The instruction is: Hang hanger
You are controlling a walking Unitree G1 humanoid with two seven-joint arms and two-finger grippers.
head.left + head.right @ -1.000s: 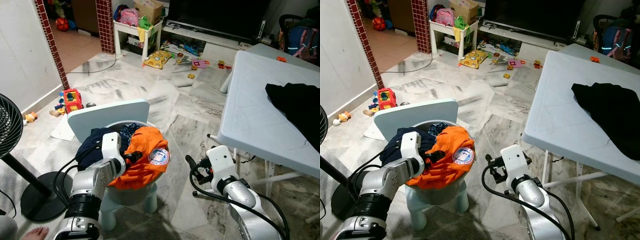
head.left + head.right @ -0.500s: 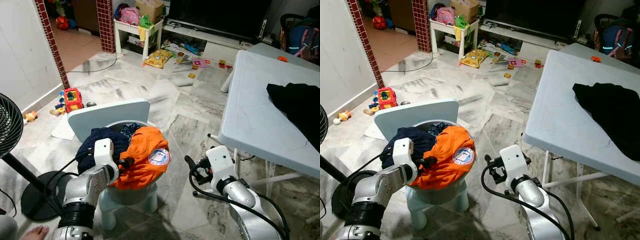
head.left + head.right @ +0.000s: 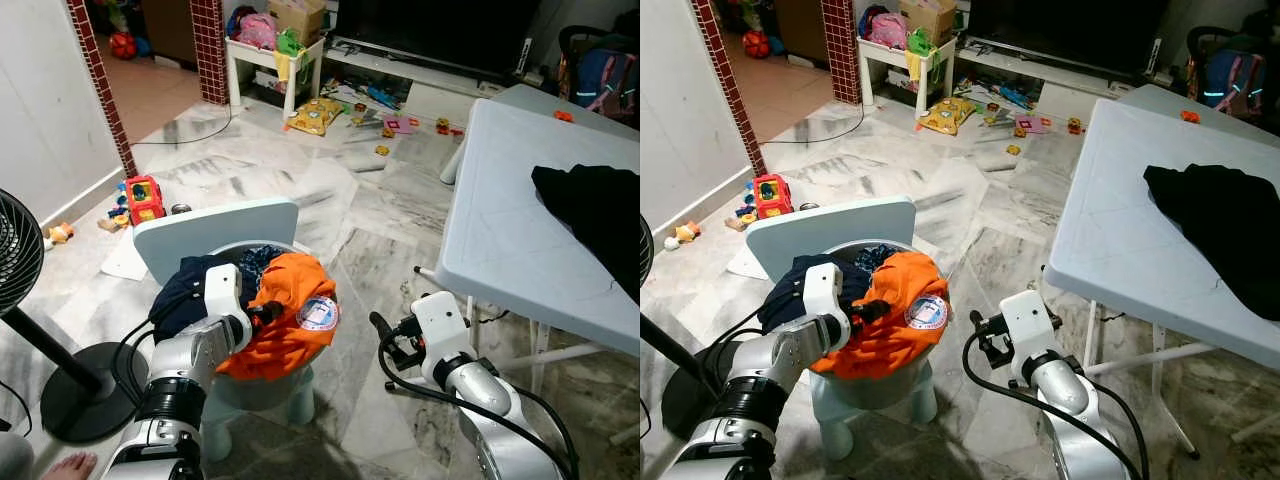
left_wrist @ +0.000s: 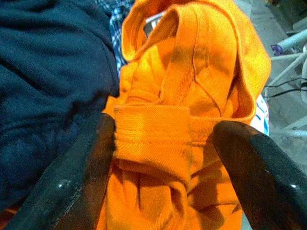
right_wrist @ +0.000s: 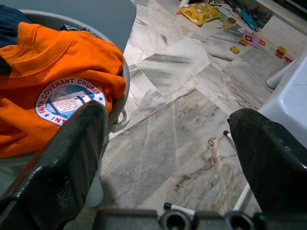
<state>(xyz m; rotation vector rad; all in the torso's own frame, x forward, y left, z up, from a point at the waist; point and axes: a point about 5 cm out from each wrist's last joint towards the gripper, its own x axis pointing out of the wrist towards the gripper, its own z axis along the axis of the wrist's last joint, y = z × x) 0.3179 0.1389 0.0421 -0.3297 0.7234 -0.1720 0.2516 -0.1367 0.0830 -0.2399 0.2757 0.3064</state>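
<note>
An orange shirt [image 3: 290, 310] with a round printed badge lies on top of a dark blue garment [image 3: 190, 290] in a grey basket [image 5: 125, 91]. The basket stands on a small pale blue chair [image 3: 215, 232]. My left gripper [image 3: 268, 314] rests on the near side of the shirt. In the left wrist view my left gripper [image 4: 163, 158] is open, with a folded hem of the orange shirt [image 4: 201, 86] between its fingers [image 4: 81, 167]. My right gripper [image 3: 385, 335] hangs open above the marble floor, right of the basket, holding nothing. A black garment [image 3: 595, 215] lies on the table.
A white folding table [image 3: 510, 220] stands at the right. A black standing fan [image 3: 20, 255] is close on the left. Toys [image 3: 145, 200] lie along the wall and further back on the floor. A person's bare foot [image 3: 65, 467] is at the lower left.
My left arm drew back and down half a second ago, then came forward again onto the orange shirt. The right arm has not moved.
</note>
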